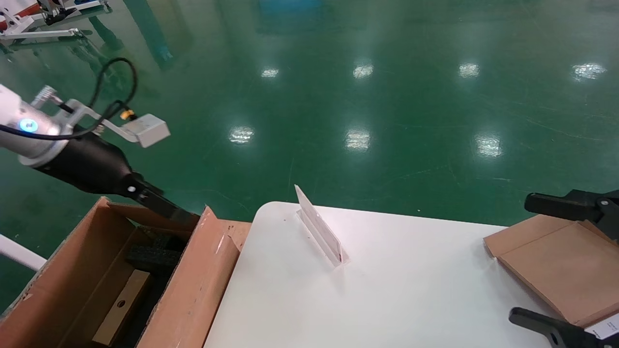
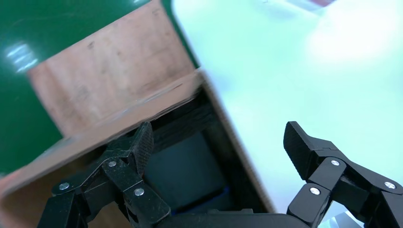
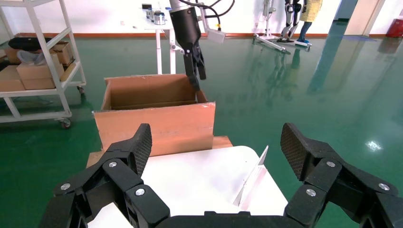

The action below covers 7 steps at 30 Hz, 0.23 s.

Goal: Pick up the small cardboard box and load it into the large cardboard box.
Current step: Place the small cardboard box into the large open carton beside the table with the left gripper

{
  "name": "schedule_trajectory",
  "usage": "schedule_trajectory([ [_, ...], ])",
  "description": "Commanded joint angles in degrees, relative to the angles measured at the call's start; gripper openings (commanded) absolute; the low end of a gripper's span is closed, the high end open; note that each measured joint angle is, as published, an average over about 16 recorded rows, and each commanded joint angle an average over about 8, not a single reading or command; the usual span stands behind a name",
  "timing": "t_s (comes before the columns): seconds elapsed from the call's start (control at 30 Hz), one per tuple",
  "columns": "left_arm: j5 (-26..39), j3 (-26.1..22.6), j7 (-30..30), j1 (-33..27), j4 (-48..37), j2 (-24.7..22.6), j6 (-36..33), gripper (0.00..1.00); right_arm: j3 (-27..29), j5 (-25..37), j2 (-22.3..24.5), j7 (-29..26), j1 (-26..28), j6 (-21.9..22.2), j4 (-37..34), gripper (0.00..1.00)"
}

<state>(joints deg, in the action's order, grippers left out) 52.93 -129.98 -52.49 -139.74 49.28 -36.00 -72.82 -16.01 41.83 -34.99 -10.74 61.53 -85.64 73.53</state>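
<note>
1. The small cardboard box [image 1: 118,308] lies flat on the floor of the large cardboard box [image 1: 193,295], near the carton's near end, punched hole facing up. Judged from this, the load looks done.
2. Black foam blocks [image 1: 154,256] sit just beyond it inside the carton, at the far end.
3. Left tool [image 2: 218,142] hangs at the carton's far rim, above the foam, well apart from the slim box and higher than it. Its fingers are spread wide and hold nothing.
4. Step in hand, by my reading: withdraw. Do it well by lifting straight up before swinging, so neither finger catches the tall side flap [image 1: 213,232] nearest the desk [image 1: 387,290].
5. Keep the fingers spread until above the flaps; closing inside risks snagging foam.
6. Right tool [image 3: 216,142] is parked over the desk's right side, above the flat box with a white label [image 1: 556,261], fingers wide apart, empty.
7. A clear acrylic sign stand [image 1: 320,227] sits mid-desk, not involved.
</note>
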Motion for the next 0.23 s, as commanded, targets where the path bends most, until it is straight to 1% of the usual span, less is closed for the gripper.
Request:
schedule_trajectory([
  [0.03, -0.18, 2.11, 0.76, 1.47, 0.44, -0.01, -0.23, 1.00, 0.00, 0.00, 0.00, 0.00, 0.00, 0.00, 0.00, 1.00],
  [0.13, -0.43, 4.75, 1.72, 3.28, 0.99, 0.00, -0.53, 1.00, 0.00, 0.00, 0.00, 0.00, 0.00, 0.00, 0.00, 1.00],
  [0.23, -0.54, 5.97, 2.16, 4.13, 1.25, 0.00, -0.67, 1.00, 0.00, 0.00, 0.00, 0.00, 0.00, 0.00, 0.00, 1.00],
])
